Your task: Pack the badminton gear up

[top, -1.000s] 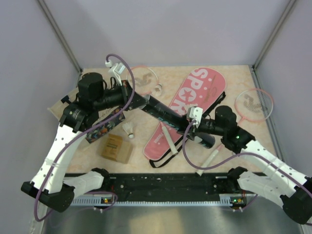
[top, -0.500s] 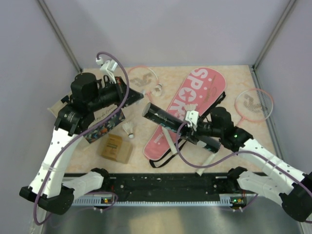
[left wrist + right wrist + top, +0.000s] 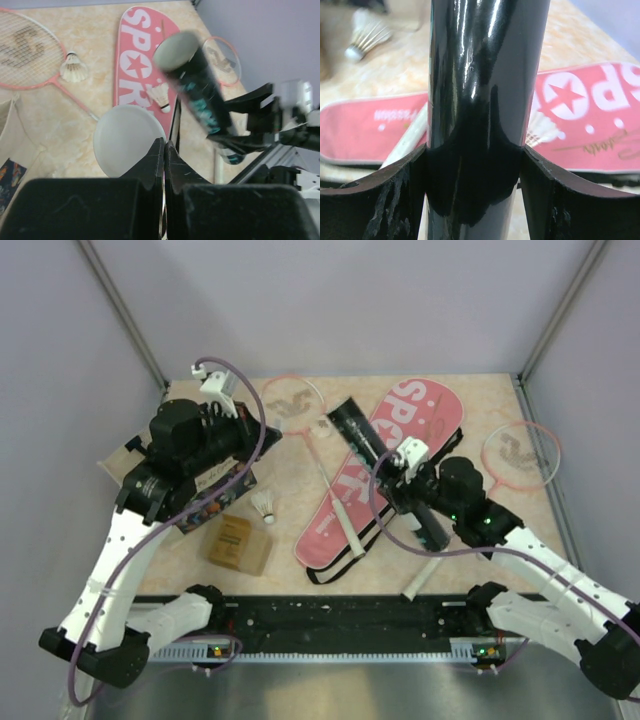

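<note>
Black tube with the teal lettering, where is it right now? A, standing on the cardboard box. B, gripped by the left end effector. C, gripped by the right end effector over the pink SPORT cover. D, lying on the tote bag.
C: the right end effector is clamped around the black tube, with the pink SPORT cover beneath it.

The counter [image 3: 480, 405] carries a cover [image 3: 432, 415] under the right hand [image 3: 408, 492], a racket [image 3: 520, 455] right of it, shuttlecock [image 3: 264, 508] and box [image 3: 238, 543] left.

Black tube [image 3: 362, 438] bears teal lettering; cover [image 3: 415, 420] is pink.
</note>
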Available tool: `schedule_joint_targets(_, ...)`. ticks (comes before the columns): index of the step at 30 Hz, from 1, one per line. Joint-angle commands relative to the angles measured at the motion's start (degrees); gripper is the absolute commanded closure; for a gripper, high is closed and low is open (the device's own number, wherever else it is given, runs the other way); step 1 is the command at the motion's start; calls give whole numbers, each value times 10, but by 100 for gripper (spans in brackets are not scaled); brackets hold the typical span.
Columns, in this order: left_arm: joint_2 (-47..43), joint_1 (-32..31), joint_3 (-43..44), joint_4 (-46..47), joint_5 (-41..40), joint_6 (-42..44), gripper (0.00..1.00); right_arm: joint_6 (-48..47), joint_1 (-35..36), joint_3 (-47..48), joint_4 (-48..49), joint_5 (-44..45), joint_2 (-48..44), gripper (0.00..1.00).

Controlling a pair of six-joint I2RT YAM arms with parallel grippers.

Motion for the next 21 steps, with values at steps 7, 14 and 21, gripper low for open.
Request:
schedule_joint_targets(7,71,-12,-105,79,-91,23,100,225,3,20,125,240,-79,61)
schedule_joint_targets(14,154,-43,-125,115,-163,9,100,298,3,18,123,259,-137,60)
schedule_joint_targets(21,261,-76,-128,133,-209,1,100,304,3,22,82,266,-163,60)
